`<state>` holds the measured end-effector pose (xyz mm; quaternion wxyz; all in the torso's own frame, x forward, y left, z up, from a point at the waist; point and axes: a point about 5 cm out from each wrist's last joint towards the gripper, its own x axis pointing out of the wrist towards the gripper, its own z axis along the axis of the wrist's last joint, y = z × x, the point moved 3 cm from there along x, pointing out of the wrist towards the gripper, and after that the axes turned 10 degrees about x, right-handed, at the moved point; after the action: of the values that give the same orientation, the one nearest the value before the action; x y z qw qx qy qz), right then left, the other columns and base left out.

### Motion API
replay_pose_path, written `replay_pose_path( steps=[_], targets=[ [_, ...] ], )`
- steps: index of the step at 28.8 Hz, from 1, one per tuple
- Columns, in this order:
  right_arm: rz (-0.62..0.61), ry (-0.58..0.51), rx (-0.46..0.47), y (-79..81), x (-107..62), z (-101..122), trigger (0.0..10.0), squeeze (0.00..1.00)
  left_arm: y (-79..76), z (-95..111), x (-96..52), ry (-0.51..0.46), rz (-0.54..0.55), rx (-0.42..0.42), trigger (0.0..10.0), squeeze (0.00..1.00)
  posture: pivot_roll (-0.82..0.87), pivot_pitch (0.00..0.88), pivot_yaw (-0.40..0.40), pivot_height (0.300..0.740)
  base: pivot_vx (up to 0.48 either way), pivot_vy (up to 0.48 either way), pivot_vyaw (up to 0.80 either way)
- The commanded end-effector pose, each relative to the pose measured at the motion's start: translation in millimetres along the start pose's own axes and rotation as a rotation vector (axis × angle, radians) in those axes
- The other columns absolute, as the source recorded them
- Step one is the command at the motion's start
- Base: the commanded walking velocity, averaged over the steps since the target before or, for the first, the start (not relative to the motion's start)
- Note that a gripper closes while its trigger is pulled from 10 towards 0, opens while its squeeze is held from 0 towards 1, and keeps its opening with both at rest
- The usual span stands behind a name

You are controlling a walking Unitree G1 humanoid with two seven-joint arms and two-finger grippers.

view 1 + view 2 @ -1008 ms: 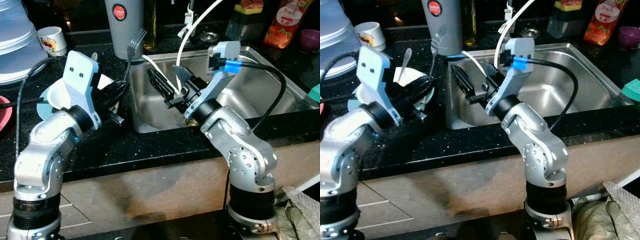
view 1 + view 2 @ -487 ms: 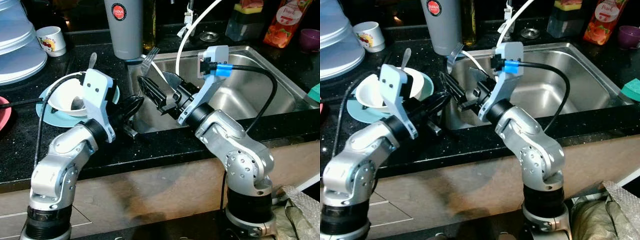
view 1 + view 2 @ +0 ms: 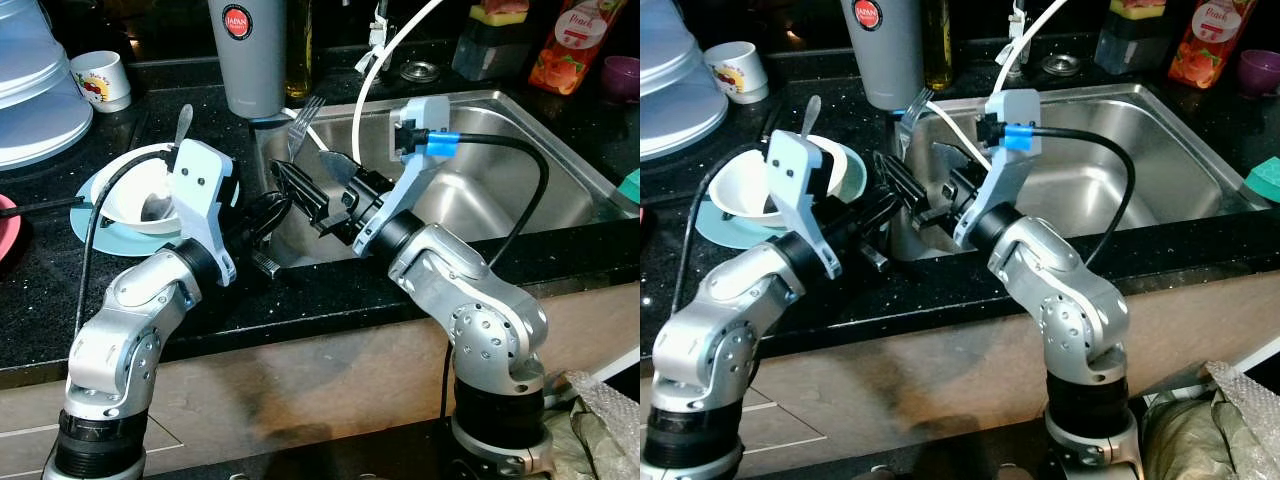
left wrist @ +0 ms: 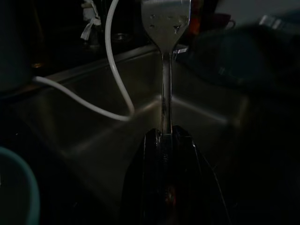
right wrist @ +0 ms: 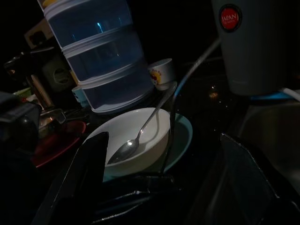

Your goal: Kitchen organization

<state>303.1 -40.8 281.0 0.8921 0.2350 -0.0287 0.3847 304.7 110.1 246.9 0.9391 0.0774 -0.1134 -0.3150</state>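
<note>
The left gripper is clamped on the handle of a fork, held upright at the left rim of the sink. The right gripper hangs beside it, fingers apart

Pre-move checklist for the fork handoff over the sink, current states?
1. Left gripper shut on the silver metal fork: ok.
2. Fork upright, tines up, above the stainless steel sink: ok.
3. Right gripper open, black fingers either side of the fork: ok.
4. Right fingers touching the fork: cannot tell.
5. White hose hangs close behind the fork: not ok.
6. White bowl with spoon sits apart on the countertop: ok.
</note>
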Motion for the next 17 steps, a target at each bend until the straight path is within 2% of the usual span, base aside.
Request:
replay_pose_path(
  steps=[1, 12, 13, 14, 15, 16, 17],
  targets=[
    [0.008, 0.029, 0.003, 3.3, -0.4, -5, 10.0, 0.0, -2.2, 5, 2.3, -0.037, -0.015, -0.018, 0.0, 0.0, 0.02, 0.099, 0.023, 0.74, 0.0, 0.0, 0.0],
    [-0.051, 0.05, 0.012, -3.7, 1.8, -9, 10.0, 0.0, -5.7, 6, 1.5, -0.043, -0.043, -0.024, 0.0, 0.0, 0.02, 0.1, 0.025, 0.74, 0.0, 0.0, 0.0],
    [-0.058, 0.048, 0.017, -5.0, 1.7, -9, 6.4, 0.0, -6.4, 6, 1.6, -0.043, -0.046, -0.026, 0.0, 0.0, 0.02, 0.1, 0.025, 0.74, 0.0, 0.0, 0.0],
    [-0.067, 0.045, 0.023, -6.4, 1.6, -8, 1.0, 0.0, -7.1, 5, 1.5, -0.044, -0.05, -0.028, 0.0, 0.0, 0.01, 0.1, 0.027, 0.74, 0.0, 0.0, 0.0],
    [-0.067, 0.045, 0.023, -6.4, 1.6, -8, 1.0, 0.0, -7.1, 5, 1.5, -0.044, -0.05, -0.028, 0.0, 0.0, 0.01, 0.1, 0.027, 0.74, 0.0, 0.0, 0.0],
    [-0.077, 0.043, 0.027, -8.0, 1.5, -8, 0.0, 0.0, -8.2, 5, 1.4, -0.044, -0.056, -0.032, 0.0, 0.0, 0.01, 0.1, 0.027, 0.74, 0.0, 0.0, 0.0],
    [-0.092, 0.038, 0.033, -10.5, 1.3, -7, 0.0, 0.0, -10.7, 5, 1.0, -0.047, -0.07, -0.039, 0.0, 0.0, 0.01, 0.101, 0.028, 0.74, 0.0, 0.0, 0.0]
  ],
)
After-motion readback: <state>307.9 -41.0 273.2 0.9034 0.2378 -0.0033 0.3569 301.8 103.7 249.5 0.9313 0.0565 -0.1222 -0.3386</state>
